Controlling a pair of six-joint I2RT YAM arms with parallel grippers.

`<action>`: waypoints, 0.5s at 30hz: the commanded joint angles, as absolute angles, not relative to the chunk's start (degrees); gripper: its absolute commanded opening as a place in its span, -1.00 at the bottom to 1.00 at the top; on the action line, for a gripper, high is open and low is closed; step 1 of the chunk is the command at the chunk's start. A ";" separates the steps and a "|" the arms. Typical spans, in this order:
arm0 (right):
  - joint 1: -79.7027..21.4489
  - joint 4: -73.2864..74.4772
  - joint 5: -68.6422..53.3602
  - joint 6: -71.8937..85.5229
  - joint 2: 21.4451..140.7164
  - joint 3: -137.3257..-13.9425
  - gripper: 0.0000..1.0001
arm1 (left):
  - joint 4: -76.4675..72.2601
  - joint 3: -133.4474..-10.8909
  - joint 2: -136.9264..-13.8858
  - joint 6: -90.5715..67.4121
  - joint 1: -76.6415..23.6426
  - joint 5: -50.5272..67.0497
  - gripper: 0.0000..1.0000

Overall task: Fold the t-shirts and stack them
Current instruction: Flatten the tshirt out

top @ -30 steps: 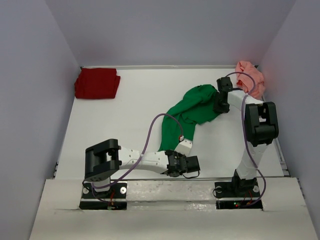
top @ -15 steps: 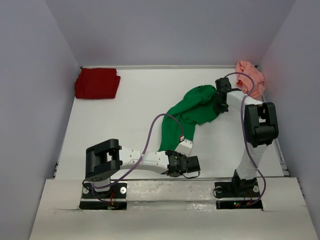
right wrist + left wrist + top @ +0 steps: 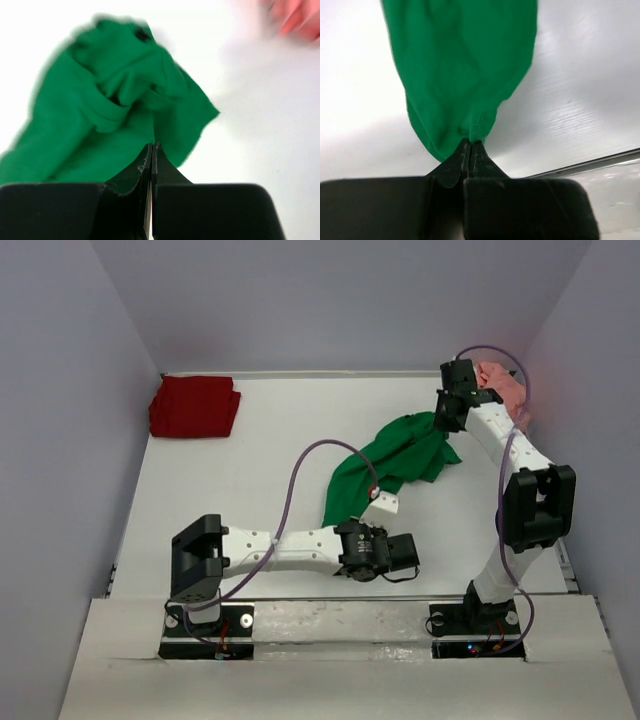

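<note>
Green t-shirt spans centre table. Left gripper is clamped on its near end, right gripper on its far end.

Right claw newly tight on green t-shirt, farther back; left claw rightward.

The top camera looks steeply down from behind the arm bases over the whole white table. Each wrist camera sits close, looking past its black fingers at frame bottom onto the crumpled bright green cloth t-shirt, shared by all three.
</note>
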State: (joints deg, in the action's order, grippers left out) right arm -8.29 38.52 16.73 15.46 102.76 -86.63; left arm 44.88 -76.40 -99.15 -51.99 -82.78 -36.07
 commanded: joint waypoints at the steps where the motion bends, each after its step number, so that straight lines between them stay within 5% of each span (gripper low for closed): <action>1: -8.53 44.55 19.25 12.05 97.38 -100.88 -1.00 | 57.73 -90.95 -95.80 -52.82 -82.53 -48.34 -1.00; 12: -8.53 45.18 20.48 10.29 96.86 -107.65 -1.00 | 64.78 -95.18 -89.31 -53.45 -79.29 -53.96 -1.00; 15: -8.53 48.94 22.14 8.27 98.51 -118.44 -1.00 | 64.78 -97.20 -85.09 -51.95 -76.56 -56.41 -1.00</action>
